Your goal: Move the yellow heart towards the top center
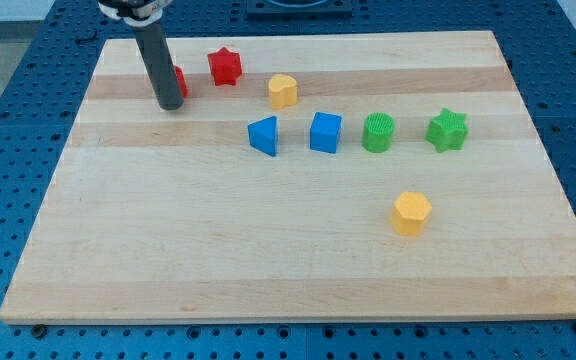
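The yellow heart (pixel 283 91) lies near the view's top, left of the board's centre. My tip (pixel 171 105) rests on the board at the upper left, well to the left of the heart. A red block (pixel 179 80) sits right behind the rod, partly hidden by it, so its shape is unclear. A red star (pixel 225 66) lies between the rod and the heart, slightly higher up.
A row below the heart holds a blue triangle (pixel 264 136), a blue cube (pixel 325 132), a green cylinder (pixel 378 132) and a green star (pixel 447 129). A yellow hexagon (pixel 410 213) lies lower right. The wooden board (pixel 268 260) sits on a blue perforated table.
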Available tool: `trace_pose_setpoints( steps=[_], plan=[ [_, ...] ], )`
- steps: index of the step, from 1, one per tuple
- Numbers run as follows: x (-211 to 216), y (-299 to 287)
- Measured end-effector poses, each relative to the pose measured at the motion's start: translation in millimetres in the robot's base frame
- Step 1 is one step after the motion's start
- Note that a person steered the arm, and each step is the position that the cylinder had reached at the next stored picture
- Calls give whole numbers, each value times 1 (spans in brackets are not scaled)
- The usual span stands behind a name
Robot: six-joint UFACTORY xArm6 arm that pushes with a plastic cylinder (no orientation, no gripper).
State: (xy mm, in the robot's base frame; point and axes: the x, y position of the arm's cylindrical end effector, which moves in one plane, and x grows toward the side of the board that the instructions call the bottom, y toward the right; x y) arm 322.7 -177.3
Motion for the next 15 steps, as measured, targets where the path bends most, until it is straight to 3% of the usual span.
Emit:
trace_pose_setpoints(
  steps=[1, 3, 6, 8, 10, 15],
  plan=[
    [-18, -1],
    [-5, 4],
    [25, 73],
    [28, 132],
    [27, 155],
    [-32, 152]
  ],
)
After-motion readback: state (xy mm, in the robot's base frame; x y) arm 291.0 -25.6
